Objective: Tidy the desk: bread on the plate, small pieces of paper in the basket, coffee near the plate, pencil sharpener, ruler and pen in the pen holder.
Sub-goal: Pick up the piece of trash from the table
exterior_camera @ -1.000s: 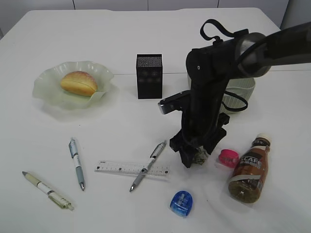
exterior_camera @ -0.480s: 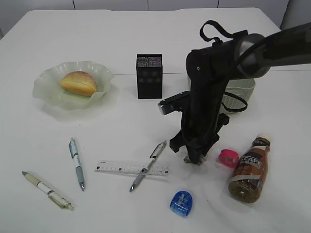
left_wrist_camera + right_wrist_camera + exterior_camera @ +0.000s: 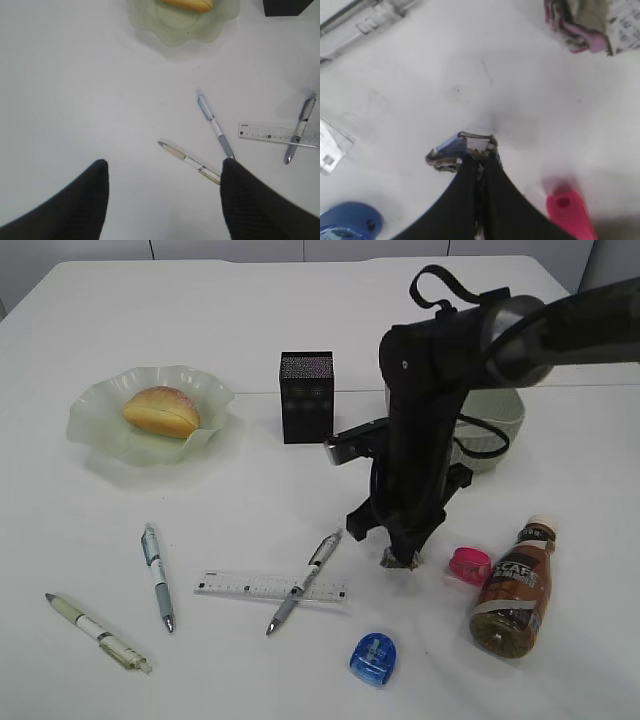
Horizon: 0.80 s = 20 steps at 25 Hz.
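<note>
Right gripper (image 3: 402,558) pinched shut—left gripper (image 3: 165,200) seemingly open.

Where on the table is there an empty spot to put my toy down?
Bare spots: the far desk behind the plate and pen holder, and the middle strip between the plate and the pens. Crowded: front right, around the ruler, sharpeners, coffee and right gripper.

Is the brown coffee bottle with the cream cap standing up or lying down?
Lying down. The brown coffee bottle rests lengthwise on the white desk, cream cap pointing away from the camera.
</note>
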Available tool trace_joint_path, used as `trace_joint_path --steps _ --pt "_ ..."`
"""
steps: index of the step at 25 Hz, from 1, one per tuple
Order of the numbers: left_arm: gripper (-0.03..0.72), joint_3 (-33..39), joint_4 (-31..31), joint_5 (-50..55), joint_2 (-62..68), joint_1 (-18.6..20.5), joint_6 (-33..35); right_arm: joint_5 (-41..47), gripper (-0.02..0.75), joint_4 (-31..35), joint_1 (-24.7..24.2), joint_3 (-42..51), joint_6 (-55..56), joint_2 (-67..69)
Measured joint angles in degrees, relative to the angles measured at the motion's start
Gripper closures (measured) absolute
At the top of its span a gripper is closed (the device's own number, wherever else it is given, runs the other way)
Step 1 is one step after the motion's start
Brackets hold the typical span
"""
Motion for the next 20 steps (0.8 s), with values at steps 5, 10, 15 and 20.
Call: trace_joint_path --steps 5,10,15,20 --pt "0.182 0.0 0.0 0.0 0.0 0.0 0.0 3.86 0.725 0.36 0.0 -5.53 2.7 0.0" --pt "0.182 0.0 0.0 0.0 0.0 0.0 0.0 4.66 0.725 0.79 0.0 -9.74 7.42 0.0" --pt "0.183 0.0 0.0 0.0 0.0 0.0 0.0 5.09 0.725 0.68 -0.34 -17.07 10.09 0.0" --pt "0.183 0.0 0.0 0.0 0.0 0.0 0.0 5.32 0.725 -3.21 -2.36 -27.15 13.03 0.0"
